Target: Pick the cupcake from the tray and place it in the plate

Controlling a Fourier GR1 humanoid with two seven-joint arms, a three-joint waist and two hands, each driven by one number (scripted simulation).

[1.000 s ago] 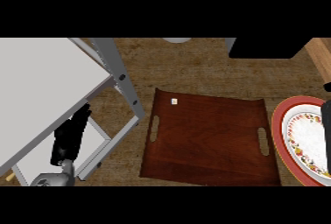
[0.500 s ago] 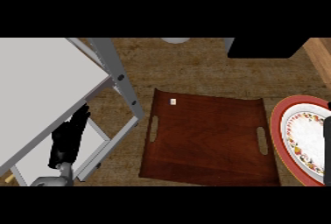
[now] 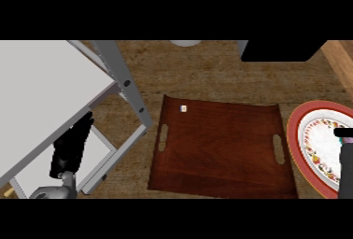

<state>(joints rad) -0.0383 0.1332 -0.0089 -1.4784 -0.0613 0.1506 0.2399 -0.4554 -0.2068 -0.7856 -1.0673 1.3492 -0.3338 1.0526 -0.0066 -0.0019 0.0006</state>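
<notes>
at the seven o'clock corner the left hand (image 3: 71, 149) lay low beside the grey frame (image 3: 131, 95), its black fingers straight and together, pointing toward twelve o'clock and holding nothing. at four o'clock, against the view's edge, a dark sliver of the right hand (image 3: 345, 158) stood over the plate (image 3: 298, 140); whether its fingers were apart or curled could not be told. a small pink patch showed at that hand's upper end, too little to say it was the cupcake. the plate, red-rimmed with a patterned band, sat at three o'clock, just beside the tray (image 3: 221, 149). the dark wooden tray lay at the centre on the counter (image 3: 207, 70), with a small white tag (image 3: 183, 108) near its eleven o'clock corner. at one o'clock stood a black box (image 3: 283, 50).
</notes>
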